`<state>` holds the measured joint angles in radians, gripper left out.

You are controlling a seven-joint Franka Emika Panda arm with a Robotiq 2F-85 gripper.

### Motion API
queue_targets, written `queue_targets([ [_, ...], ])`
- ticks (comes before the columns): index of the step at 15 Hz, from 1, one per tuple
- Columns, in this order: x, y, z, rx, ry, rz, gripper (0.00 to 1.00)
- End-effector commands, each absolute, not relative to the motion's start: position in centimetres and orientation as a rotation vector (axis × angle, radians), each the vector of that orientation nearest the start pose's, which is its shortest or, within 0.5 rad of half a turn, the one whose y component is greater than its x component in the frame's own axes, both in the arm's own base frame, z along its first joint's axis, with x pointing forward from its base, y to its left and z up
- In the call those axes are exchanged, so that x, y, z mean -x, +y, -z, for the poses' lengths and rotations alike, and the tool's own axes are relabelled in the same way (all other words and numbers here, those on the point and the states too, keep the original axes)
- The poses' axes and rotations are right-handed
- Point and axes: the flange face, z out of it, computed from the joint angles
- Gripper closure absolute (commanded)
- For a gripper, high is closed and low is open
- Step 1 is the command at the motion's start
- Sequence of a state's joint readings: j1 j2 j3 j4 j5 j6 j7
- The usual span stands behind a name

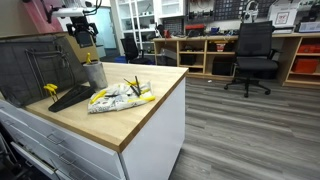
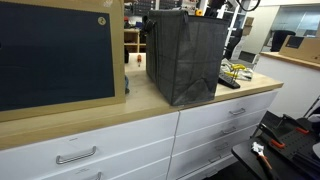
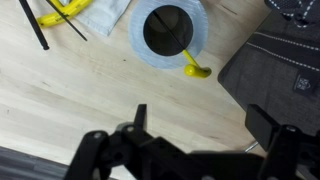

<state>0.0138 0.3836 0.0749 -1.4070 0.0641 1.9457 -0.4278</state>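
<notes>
In the wrist view my gripper [image 3: 203, 120] is open and empty, its two black fingers spread above bare wooden countertop [image 3: 70, 90]. Just beyond the fingers stands a light blue cup [image 3: 168, 32], seen from above, with a yellow-handled utensil [image 3: 195, 68] leaning out over its rim. In an exterior view the cup [image 1: 94, 74] stands on the counter under the arm [image 1: 78, 15]. A white cloth with yellow tools [image 1: 120, 96] lies beside it and also shows in the wrist view [image 3: 85, 10].
A large dark grey fabric bin [image 2: 185, 55] stands on the counter close to the cup; its edge shows in the wrist view [image 3: 285, 60]. A cardboard box with a large dark panel stands nearby. Thin black sticks [image 3: 35, 25] stick up from the white cloth. Drawers [image 2: 215, 125] sit below; an office chair [image 1: 252, 55] stands beyond.
</notes>
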Motion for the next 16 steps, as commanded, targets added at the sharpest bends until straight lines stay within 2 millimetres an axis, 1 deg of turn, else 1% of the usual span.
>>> queue_targets([
  [1,-70.2,6.4,-48.9,2.981,-0.837,0.175,0.0],
  [6,-70.9,6.7,-46.7,2.956,-0.99,0.036,0.0],
  [9,-71.3,7.3,-45.8,2.923,-1.062,-0.024,0.0],
  [12,-71.4,7.9,-45.5,2.896,-1.116,-0.057,0.0],
  [16,-71.7,7.7,-45.0,2.882,-1.122,-0.09,0.0],
])
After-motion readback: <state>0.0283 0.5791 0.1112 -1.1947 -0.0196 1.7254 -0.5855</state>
